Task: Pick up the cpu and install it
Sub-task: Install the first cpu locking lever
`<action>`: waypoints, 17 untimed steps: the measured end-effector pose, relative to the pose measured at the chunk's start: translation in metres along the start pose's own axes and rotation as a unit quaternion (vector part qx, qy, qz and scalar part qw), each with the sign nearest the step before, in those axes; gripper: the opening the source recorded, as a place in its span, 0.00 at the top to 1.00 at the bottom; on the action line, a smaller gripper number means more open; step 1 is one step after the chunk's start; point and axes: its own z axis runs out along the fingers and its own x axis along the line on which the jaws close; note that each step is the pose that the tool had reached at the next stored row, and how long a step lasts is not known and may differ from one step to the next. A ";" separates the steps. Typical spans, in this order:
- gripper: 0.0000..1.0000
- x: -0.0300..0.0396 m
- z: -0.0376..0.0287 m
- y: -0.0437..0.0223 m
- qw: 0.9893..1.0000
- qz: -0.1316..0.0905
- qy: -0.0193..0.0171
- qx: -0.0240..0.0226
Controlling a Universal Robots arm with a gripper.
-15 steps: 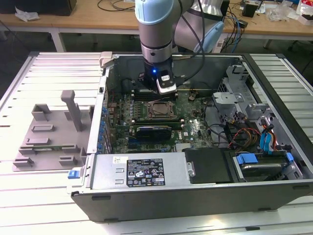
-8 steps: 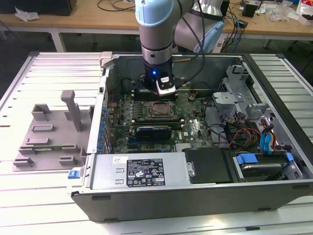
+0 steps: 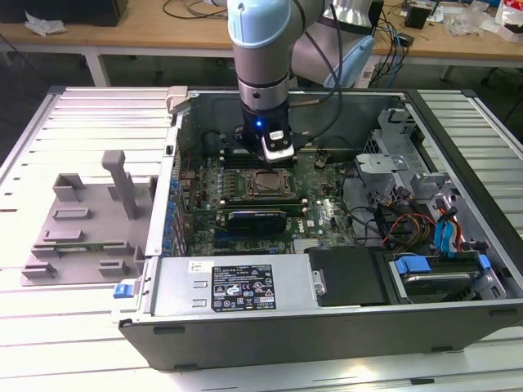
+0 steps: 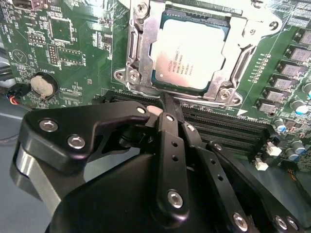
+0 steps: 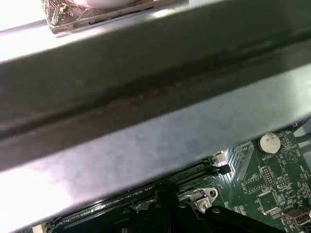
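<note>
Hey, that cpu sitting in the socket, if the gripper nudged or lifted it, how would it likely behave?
The cpu looks like a flat, rigid metal-topped square, so it would probably stay stiff and not roll. Its smooth silvery top may be slippery to pinch. It lies low inside the socket frame, so a sideways push would likely be blocked.

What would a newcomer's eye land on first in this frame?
The open computer case on the slatted table, with the arm reaching down into it. In the second wrist view, the silvery cpu lies seated in the motherboard socket frame, the black gripper just beside it. A grey tray sits at the exterior view's left.
</note>
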 end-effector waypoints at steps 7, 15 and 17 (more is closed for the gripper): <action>0.89 -0.0048 0.0010 0.0015 1.000 0.000 0.000 0.001; 0.89 -0.0059 -0.0106 0.0035 1.000 0.000 0.001 -0.001; 0.89 -0.0061 -0.0124 0.0039 1.000 0.000 0.001 0.002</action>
